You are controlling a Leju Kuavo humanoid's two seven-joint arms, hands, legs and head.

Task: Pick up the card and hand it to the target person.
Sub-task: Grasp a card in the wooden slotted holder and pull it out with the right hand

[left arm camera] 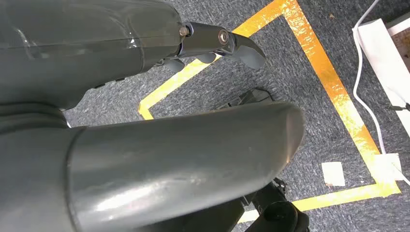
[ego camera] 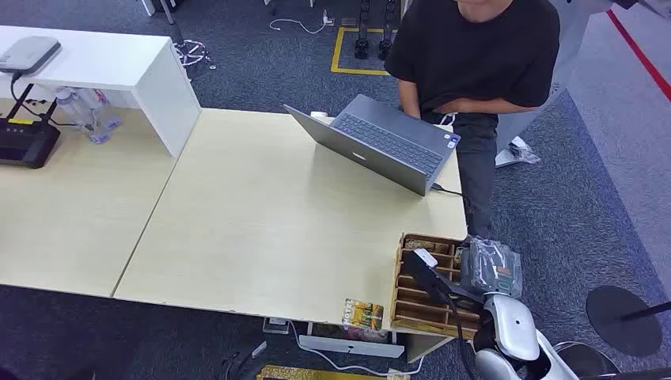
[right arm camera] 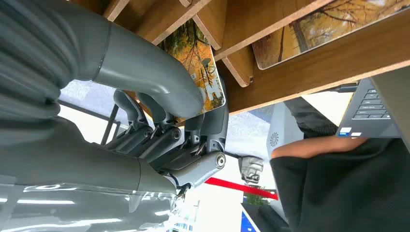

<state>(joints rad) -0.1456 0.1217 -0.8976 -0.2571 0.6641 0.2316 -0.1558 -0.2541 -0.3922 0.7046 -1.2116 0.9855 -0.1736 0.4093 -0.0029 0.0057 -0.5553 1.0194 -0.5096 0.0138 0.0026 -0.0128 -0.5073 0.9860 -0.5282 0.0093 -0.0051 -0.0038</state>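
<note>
Right hand point(right arm camera: 169, 125) pinches a card point(right arm camera: 203, 72) between thumb and fingers at the wooden slotted rack point(ego camera: 427, 289) on the surface's point(ego camera: 261, 222) near right corner; left hand point(left arm camera: 145, 159) hangs, fingers spread.

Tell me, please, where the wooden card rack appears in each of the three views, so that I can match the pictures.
Head view: the wooden card rack stands at the table's near right corner, beside the right hand.
Left wrist view: not in it; carpet and yellow floor tape.
Right wrist view: its slats cross the frame above the right hand, which grips a card.
Shared landmark: the laptop.
</note>
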